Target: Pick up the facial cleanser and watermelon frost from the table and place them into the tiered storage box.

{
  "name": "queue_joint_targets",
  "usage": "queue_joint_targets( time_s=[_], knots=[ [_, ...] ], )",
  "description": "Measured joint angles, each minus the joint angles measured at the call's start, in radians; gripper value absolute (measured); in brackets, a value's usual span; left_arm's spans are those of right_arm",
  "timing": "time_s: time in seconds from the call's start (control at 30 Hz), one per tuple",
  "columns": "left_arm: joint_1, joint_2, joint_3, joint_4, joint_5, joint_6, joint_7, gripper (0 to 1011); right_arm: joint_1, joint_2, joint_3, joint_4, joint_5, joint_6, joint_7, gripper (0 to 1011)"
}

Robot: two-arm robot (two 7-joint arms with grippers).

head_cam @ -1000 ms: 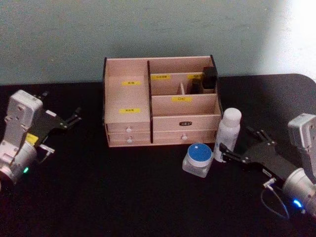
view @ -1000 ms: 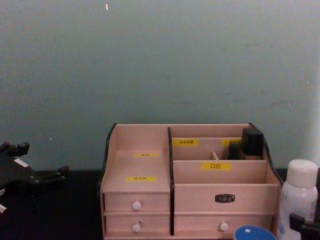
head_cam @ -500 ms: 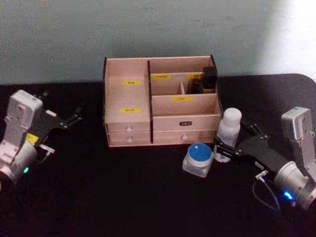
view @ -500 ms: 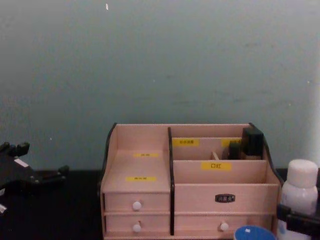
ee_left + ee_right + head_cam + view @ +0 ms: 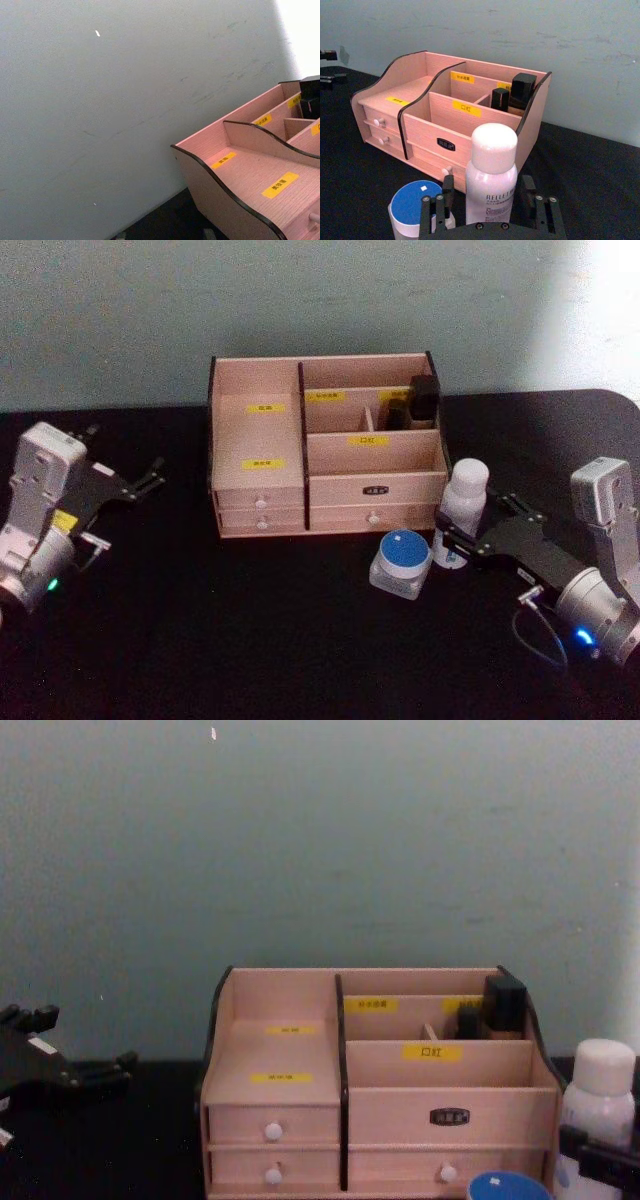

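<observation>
Your right gripper stands open astride the upright facial cleanser, at the front right corner of the tiered storage box. Closing off-centre could tip the bottle onto the blue-lidded jar just beside it. Your left gripper is parked open at table left.

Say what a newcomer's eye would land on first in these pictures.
The pink-beige tiered storage box stands at the back of the black table. By its front right corner a white bottle stands upright between the open fingers of the right gripper, with a blue-lidded jar beside it. The left gripper sits parked far left.
</observation>
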Motion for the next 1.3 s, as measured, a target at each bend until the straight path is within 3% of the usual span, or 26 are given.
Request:
queue_joint_targets(
  time_s=[0.33, 0.83, 1.0, 1.3],
  knots=[
    [0.0, 0.0, 0.0, 0.0, 0.0, 0.0, 0.0, 1001, -0.001, 0.001, -0.001, -0.001, 0.001, 0.001, -0.001, 589],
    [0.0, 0.0, 0.0, 0.0, 0.0, 0.0, 0.0, 1001, -0.003, 0.001, 0.001, -0.003, 0.002, 0.001, -0.001, 589],
    [0.0, 0.0, 0.0, 0.0, 0.0, 0.0, 0.0, 1001, -0.021, 0.0, 0.024, -0.021, 0.005, -0.003, 0.015, 589],
    [0.0, 0.0, 0.0, 0.0, 0.0, 0.0, 0.0, 1001, -0.086, 0.024, 0.085, -0.117, 0.041, -0.002, 0.066, 589]
  ],
)
